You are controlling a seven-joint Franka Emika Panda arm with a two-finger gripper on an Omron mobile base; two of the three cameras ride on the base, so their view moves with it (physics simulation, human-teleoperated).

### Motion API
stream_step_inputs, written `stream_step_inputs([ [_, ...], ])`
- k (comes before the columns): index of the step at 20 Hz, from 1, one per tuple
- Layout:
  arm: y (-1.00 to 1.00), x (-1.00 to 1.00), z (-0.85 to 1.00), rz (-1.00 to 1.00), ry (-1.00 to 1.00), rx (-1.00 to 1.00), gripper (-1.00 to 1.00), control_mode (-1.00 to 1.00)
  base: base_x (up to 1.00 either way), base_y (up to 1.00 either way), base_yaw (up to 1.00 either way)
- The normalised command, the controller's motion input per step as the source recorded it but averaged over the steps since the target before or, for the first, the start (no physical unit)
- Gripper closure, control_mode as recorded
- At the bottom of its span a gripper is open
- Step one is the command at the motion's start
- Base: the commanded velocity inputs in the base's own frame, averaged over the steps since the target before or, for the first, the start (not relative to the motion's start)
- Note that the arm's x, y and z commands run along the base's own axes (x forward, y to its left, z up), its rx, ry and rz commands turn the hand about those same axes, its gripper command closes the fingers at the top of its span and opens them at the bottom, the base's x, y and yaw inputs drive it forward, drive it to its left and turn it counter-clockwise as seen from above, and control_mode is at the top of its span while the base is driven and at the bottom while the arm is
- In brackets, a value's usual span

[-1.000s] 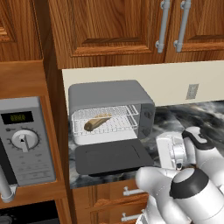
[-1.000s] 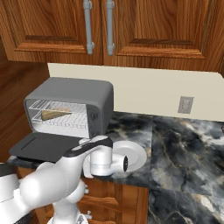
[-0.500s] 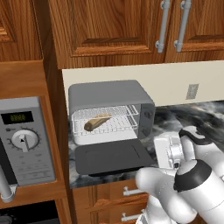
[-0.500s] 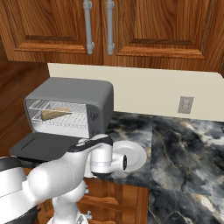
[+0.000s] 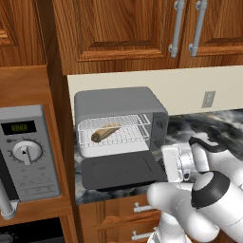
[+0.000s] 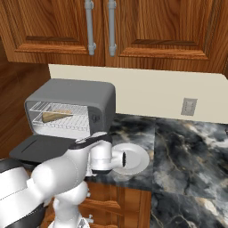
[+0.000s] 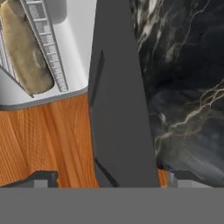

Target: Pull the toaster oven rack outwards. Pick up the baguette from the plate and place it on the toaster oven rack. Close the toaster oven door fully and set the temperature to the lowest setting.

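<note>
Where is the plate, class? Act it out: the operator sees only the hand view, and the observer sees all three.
Observer: The plate lies on the counter just right of the toaster oven; its visible part is bare.
Operator: How far down is the door?
Observer: The toaster oven door lies flat open, level with the counter.
Operator: Where are the knobs?
Observer: The small dark knobs sit on the strip at the right of the oven's front.
</note>
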Motion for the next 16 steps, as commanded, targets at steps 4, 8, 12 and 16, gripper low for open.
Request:
stream_step_inputs([
  [4,0.39,0.0,0.0,0.03,-0.05,0.0,-1.0,-1.0,0.0,0.0,0.0],
  [8,0.32,-0.08,0.08,0.03,-0.11,0.0,-1.0,-1.0,0.0,0.0,0.0],
  [12,0.24,-0.31,0.3,0.01,-0.18,0.0,-1.0,-1.0,0.0,0.0,0.0],
  [16,0.12,-0.25,0.43,0.0,-0.18,0.0,-1.0,-1.0,0.0,0.0,0.0],
])
